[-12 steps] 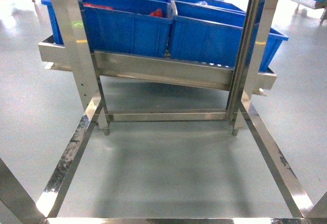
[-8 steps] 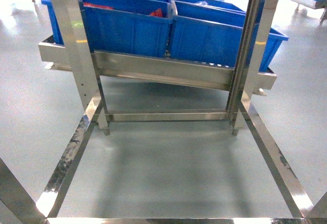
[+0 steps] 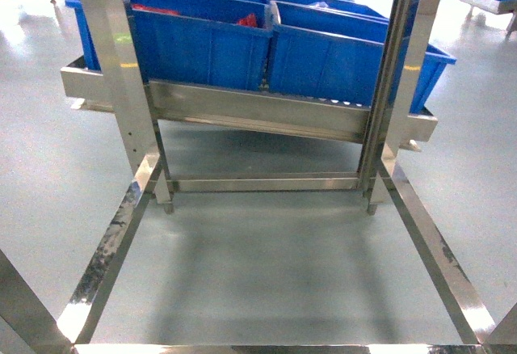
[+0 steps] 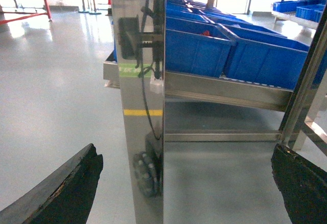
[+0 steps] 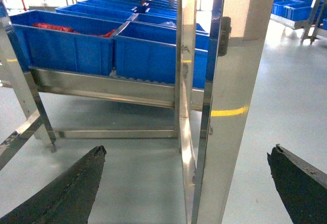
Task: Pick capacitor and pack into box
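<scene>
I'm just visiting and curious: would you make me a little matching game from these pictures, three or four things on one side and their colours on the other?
Things:
1. plastic bins
2. rack posts
3. tape band on the post
4. gripper fingers

Colours:
A. yellow
B. black
C. blue
D. shiny silver

Pairs: 1-C, 2-D, 3-A, 4-B

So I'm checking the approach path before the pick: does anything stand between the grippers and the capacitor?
No capacitor or pink box shows in any view. Both grippers, left and right, are open and low before the steel rack; an upright post stands in each wrist view. The blue bins sit behind that frame.
</scene>
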Controlling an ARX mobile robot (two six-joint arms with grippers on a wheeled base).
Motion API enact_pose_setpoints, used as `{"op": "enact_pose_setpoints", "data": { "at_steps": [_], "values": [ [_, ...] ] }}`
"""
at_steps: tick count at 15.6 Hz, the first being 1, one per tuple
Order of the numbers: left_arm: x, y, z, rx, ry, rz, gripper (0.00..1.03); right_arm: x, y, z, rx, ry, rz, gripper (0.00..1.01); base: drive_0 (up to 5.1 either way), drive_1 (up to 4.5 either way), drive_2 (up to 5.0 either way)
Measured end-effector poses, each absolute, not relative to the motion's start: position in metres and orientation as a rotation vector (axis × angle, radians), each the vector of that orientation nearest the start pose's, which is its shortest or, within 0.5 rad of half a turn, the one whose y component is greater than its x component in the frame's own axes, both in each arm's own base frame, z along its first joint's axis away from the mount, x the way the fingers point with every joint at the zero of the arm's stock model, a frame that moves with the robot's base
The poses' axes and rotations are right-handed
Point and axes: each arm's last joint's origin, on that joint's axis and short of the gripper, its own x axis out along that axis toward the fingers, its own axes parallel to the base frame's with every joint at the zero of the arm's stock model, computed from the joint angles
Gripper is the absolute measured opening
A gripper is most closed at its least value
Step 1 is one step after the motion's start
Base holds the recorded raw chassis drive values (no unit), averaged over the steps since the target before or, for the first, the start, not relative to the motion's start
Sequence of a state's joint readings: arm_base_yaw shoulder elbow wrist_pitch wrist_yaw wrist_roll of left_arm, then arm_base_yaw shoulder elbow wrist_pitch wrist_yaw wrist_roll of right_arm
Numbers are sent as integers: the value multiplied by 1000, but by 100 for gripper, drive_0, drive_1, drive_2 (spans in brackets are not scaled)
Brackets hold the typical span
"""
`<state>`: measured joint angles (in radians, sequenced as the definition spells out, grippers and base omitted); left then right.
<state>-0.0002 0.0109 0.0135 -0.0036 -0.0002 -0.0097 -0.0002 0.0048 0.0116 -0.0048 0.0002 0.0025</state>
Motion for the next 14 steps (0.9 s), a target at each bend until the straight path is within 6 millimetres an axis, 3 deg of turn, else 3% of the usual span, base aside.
{"op": "enact_pose_setpoints", "data": {
  "at_steps": [14],
  "values": [
    [98,0,167,-10,4,0,98,97,0,166,2,0,0,98,0,0,0]
  ]
}}
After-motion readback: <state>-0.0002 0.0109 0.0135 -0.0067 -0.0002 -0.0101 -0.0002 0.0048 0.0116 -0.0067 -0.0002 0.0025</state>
